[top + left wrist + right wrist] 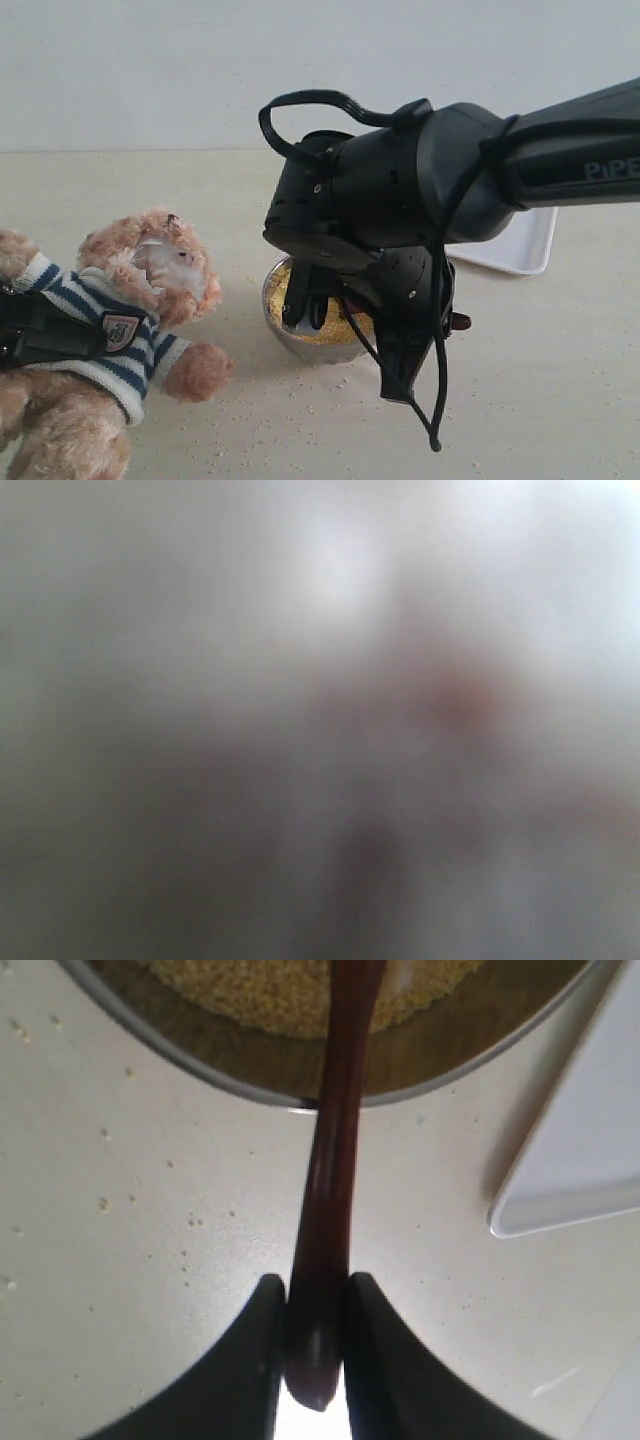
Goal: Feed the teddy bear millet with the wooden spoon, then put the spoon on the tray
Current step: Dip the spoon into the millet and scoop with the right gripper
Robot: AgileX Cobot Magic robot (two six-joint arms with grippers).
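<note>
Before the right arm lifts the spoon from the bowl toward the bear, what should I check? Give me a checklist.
1. Right gripper shut on wooden spoon handle: ok.
2. Spoon loaded with millet: cannot tell, its tip is not visible.
3. Teddy bear beside metal bowl, muzzle covered with clear plastic: ok.
4. Tray in view beyond the bowl: ok.
5. Left wrist view: not ok, wholly blurred.

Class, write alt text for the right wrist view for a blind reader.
The right gripper pinches the handle end of a dark spoon that reaches over the rim of a metal bowl to the millet inside. A corner of a white tray lies near the bowl on a pale table dotted with stray grains.
</note>
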